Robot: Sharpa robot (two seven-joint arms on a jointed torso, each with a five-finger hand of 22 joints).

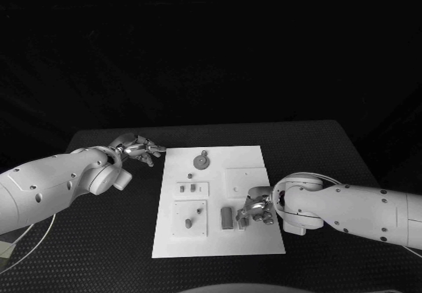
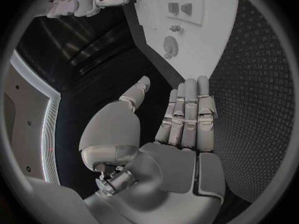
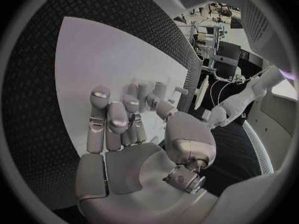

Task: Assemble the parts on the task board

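Parts (image 1: 227,218) lie on the task board (image 1: 250,157) mid-table. My right hand (image 1: 255,210) works the near-right pieces, whether gripping 1 I cannot tell. My left hand (image 1: 141,149) waits empty, fingers extended. Next, I judge: seating.

Bare black table (image 1: 316,146) lies open across the upper right of the frame. On the white task board (image 1: 250,244), small parts (image 1: 227,217) crowd the lower middle beside the right hand (image 1: 255,209); the left hand (image 1: 141,148) is just off the board's upper-left corner.
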